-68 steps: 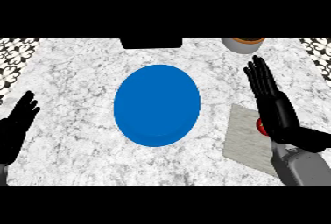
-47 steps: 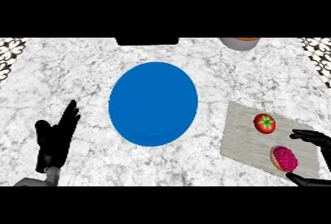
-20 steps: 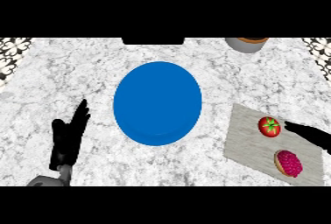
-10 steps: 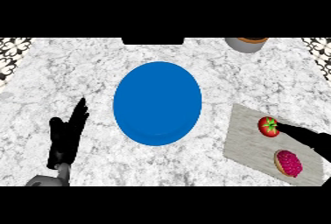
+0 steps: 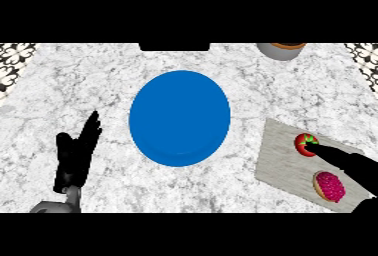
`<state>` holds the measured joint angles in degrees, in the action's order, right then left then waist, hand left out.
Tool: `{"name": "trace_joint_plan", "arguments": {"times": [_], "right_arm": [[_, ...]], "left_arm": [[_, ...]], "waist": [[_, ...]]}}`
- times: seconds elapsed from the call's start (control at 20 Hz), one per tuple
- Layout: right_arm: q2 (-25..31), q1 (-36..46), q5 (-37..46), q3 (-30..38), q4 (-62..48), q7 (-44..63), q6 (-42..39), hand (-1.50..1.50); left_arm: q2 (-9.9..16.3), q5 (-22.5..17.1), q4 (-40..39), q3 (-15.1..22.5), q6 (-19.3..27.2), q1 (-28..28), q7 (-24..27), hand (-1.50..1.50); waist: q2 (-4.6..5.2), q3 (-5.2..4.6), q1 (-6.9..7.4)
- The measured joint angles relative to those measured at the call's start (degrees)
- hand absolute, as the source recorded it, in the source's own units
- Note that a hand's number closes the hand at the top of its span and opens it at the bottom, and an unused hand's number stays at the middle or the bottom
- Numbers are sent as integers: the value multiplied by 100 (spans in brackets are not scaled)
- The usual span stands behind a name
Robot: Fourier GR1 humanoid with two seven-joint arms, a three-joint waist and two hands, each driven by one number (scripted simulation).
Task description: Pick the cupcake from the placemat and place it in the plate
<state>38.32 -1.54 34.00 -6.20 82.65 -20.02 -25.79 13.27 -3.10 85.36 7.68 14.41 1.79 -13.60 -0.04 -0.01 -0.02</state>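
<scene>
R hand (image 5: 347,161) fingertip on tomato (image 5: 304,144), cupcake (image 5: 330,186) beside it on placemat (image 5: 280,157)

One head view only, looking steeply down on the marble tabletop (image 5: 111,90) from the robot's side, which lies at 6 o'clock. It stands far enough off to take in the whole plate (image 5: 179,116) at centre, a placemat (image 5: 284,162) cut by the edge at 4 o'clock and a pot (image 5: 281,50) clipped at 1 o'clock. With no second camera, no part of the scene is shared.
</scene>
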Motion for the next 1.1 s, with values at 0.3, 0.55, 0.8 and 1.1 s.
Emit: {"name": "trace_joint_plan", "arguments": {"times": [0.3, 0.55, 0.8, 1.1], "right_arm": [[-247, 82, 490, 79, -176, -169, 50, 150], [-302, 150, 804, 194, -391, -736, 413, 150], [-422, 225, 1031, 401, -499, -937, 636, 150], [-1056, 440, 1225, 603, -179, -198, 1351, 150]], "left_arm": [[-177, 139, -252, -133, -158, 17, 221, 0], [-210, 194, -349, -286, -236, 145, 173, 0], [-349, 358, -197, -244, -223, -29, 167, 0], [-336, 378, -191, -306, -254, 45, 121, 0]], "waist": [[-17, -25, -4], [-23, -33, 0], [-14, -19, 4], [-13, -10, 3]]}}
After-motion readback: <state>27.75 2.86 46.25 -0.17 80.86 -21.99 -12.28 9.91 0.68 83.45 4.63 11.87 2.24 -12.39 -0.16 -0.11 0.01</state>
